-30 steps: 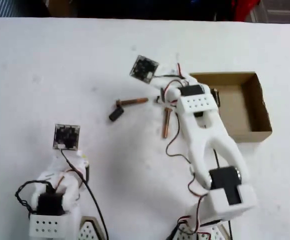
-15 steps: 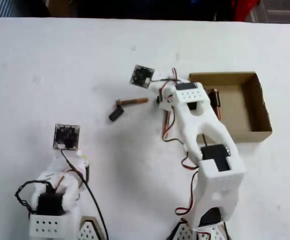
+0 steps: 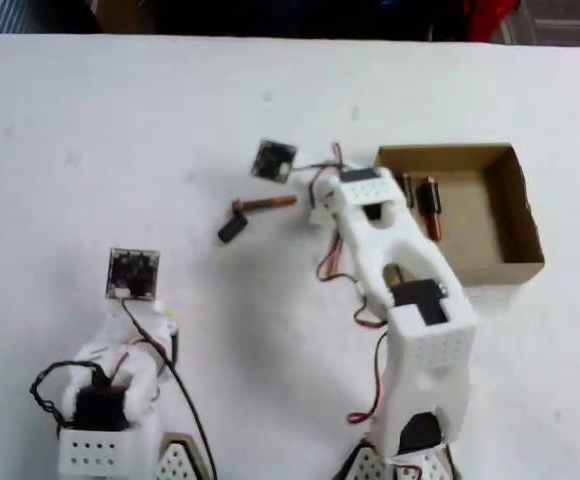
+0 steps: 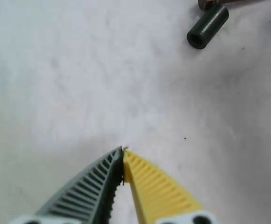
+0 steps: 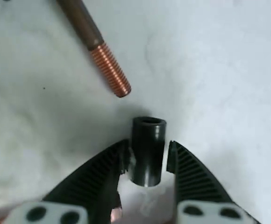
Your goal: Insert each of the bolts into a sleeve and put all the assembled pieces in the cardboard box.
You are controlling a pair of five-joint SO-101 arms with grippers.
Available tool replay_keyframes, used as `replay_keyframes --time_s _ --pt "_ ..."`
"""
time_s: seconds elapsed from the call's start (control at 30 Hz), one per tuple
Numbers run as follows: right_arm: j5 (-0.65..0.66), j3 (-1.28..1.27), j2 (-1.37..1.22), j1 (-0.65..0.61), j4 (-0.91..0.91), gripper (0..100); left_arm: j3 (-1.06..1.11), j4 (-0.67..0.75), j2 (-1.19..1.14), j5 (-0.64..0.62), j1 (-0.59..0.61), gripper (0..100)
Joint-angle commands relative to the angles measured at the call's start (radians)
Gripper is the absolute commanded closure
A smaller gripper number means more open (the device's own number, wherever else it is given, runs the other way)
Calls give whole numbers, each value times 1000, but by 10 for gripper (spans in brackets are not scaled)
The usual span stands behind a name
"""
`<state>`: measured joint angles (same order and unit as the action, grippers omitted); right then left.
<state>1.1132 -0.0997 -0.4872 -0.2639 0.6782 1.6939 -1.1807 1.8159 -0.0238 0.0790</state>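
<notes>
Bolt of copper-coloured metal [image 3: 265,203], threaded at one end, lies flat on the white table [image 3: 120,100]. In the high view we see it at nine o'clock from the open brown cardboard box [image 3: 515,215], well apart from it. A short black cylindrical sleeve [image 3: 232,228] lies loose just beside the bolt's head, at six o'clock from it. Inside the box, near its nine o'clock wall, rest two assembled pieces [image 3: 430,205], each a copper bolt in a dark sleeve.

From the right wrist we see the right gripper [image 5: 148,145] open around a second black sleeve [image 5: 148,133], its black fingers on either side and the sleeve's open end facing out. The bolt's threaded tip lies near that open end, not touching it.

The left gripper [image 4: 123,156], one finger grey and one yellow, is clenched on nothing, tips touching above bare table. The left arm sits at seven o'clock of the table.
</notes>
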Motion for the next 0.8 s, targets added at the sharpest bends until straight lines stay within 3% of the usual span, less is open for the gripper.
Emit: replay_keyframes --time_s 0.0,0.23,0.37,0.63,0.77 --pt "12 18 -5 -19 -4 872 0 26 8 5 5 977" --pt "12 18 -8 -22 -10 883 0 26 8 5 5 977" --pt "9 28 1 -24 -10 988 0 26 8 5 5 977" --pt "2 60 21 -21 -2 981 0 26 8 5 7 977" --pt "-107 61 97 -22 -2 981 0 26 8 5 7 977"
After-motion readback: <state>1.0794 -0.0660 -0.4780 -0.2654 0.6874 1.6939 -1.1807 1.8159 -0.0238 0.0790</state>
